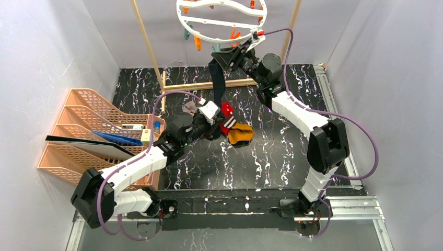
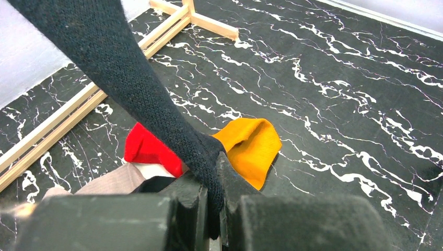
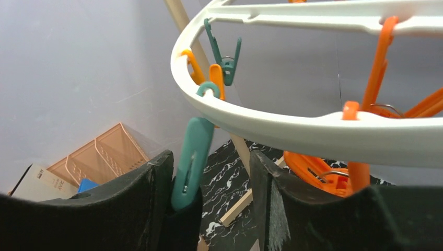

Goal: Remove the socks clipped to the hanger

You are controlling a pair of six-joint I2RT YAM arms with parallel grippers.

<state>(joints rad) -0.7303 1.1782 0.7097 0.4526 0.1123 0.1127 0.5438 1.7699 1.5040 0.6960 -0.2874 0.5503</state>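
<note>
The white ring hanger (image 1: 222, 21) hangs at the top centre, with orange and teal clothespins dangling from it. A dark navy sock (image 1: 218, 83) stretches from the ring's near edge down to my left gripper (image 1: 211, 123), which is shut on the sock's lower end (image 2: 120, 68). My right gripper (image 1: 236, 52) is raised under the hanger rim (image 3: 292, 130). Its fingers stand apart around a teal clothespin (image 3: 190, 162) that rests against the left finger (image 3: 146, 198). On the table lie a red striped sock (image 1: 226, 117), a mustard sock (image 1: 240, 134) and a grey-beige sock (image 1: 189, 108).
Peach mesh file trays (image 1: 89, 130) with papers stand at the left. The wooden rack's base bar (image 1: 209, 83) crosses the back of the black marbled table, and its slanted post (image 1: 149, 42) rises beside the hanger. Orange clothespins (image 3: 376, 63) hang right of my right fingers. White walls enclose the sides.
</note>
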